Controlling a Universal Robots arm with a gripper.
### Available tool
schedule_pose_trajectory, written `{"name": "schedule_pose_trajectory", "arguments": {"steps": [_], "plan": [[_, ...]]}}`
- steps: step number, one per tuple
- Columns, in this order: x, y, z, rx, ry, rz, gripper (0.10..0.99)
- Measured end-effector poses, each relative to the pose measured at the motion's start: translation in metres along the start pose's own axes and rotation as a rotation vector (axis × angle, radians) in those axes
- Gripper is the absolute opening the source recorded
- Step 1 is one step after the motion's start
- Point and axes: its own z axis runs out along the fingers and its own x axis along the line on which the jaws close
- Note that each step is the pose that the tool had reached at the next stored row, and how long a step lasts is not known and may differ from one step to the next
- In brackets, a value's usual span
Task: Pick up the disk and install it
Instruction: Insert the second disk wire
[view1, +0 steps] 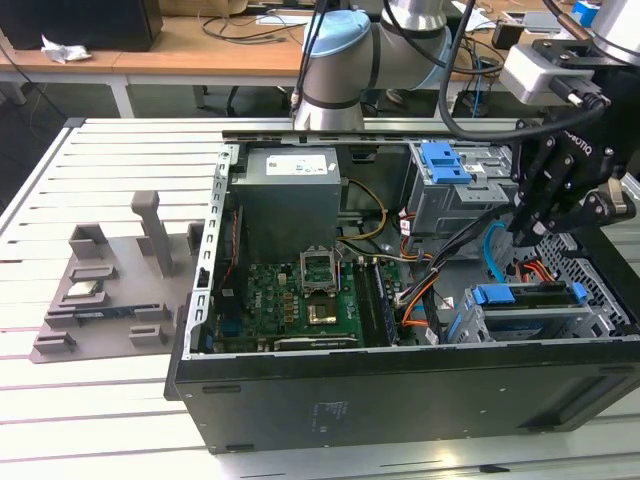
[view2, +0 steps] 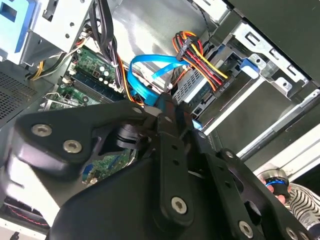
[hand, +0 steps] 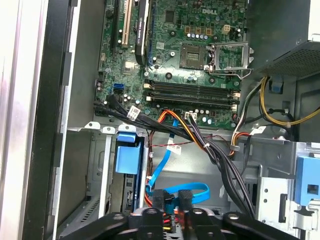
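The disk (view1: 535, 297) lies in the lower drive bay at the front corner of the open computer case, on the exterior view's right, with its blue bracket (view1: 494, 295) facing the inside of the case. In the first wrist view the disk's blue bracket (hand: 125, 155) sits in the bay slot beside the motherboard. My black gripper (view1: 522, 232) hangs inside the case just above the disk, apart from it. Its fingertips (hand: 159, 200) are partly open over a blue flat cable (hand: 192, 191), with nothing held between them.
A grey power supply box (view1: 290, 190) and the green motherboard (view1: 300, 300) take up the case's left half. An upper metal cage with a blue latch (view1: 445, 160) stands beside my gripper. Cable bundles (hand: 220, 160) cross nearby. A grey fixture (view1: 110, 290) sits outside on the slatted table.
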Motion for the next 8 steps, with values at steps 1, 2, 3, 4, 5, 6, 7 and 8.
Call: {"name": "schedule_pose_trajectory", "arguments": {"steps": [1, 2, 3, 4, 5, 6, 7, 8], "plan": [[0.0, 0.0, 0.0002, 0.0, 0.0001, 0.0, 0.161], [0.0, 0.0, 0.0003, 0.0, 0.0, 0.0, 0.161], [0.0, 0.0, 0.0003, 0.0, 0.0, 0.0, 0.161], [0.0, 0.0, 0.0004, 0.0, 0.0, 0.0, 0.161], [0.0, 0.0, 0.0005, 0.0, 0.0001, 0.0, 0.161], [0.0, 0.0, 0.0005, 0.0, 0.0, 0.0, 0.161], [0.0002, 0.0, 0.0007, 0.0, -0.0003, 0.0, 0.161], [0.0012, 0.0, 0.001, 0.0, -0.0002, 0.002, 0.161]]}}
